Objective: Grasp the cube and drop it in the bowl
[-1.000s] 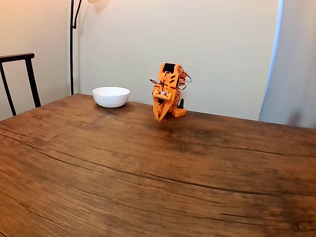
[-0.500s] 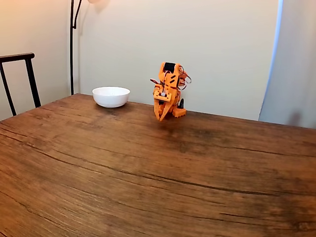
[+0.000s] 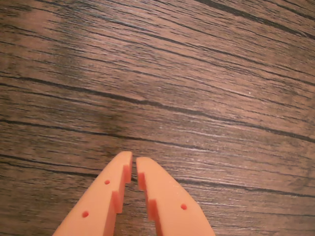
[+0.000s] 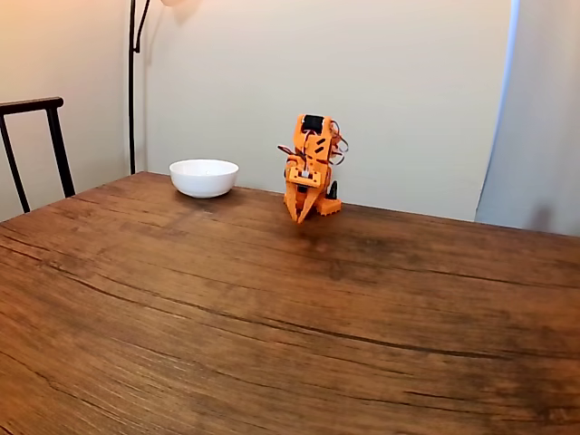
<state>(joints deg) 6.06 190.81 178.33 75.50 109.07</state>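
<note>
dark brown wood with heavy black grain makes up the surface (image 4: 272, 326), which runs back to a pale wall. at the far edge, in the fixed view, the orange arm (image 4: 313, 159) sits folded low with its hand (image 4: 300, 217) pointing down, the tips hanging just above the wood. left of the arm in that view, near but clear of it, stands the white bowl (image 4: 204, 178), upright on the surface; whether anything lies inside cannot be told from this angle. a black chair back (image 4: 36, 145) shows at the left edge, and a thin black lamp pole (image 4: 132, 86) rises behind the bowl against the wall.

in the wrist view the hand (image 3: 134, 162) enters from the bottom edge, two orange fingers (image 3: 165, 196) tapering to blunt tips. they are all but pressed together, with only a thin slit between them, and nothing is pinched there. beneath and ahead of the tips lies bare wood grain (image 3: 197, 73), streaked dark and running across the picture. where the cube is cannot be told from either view.
</note>
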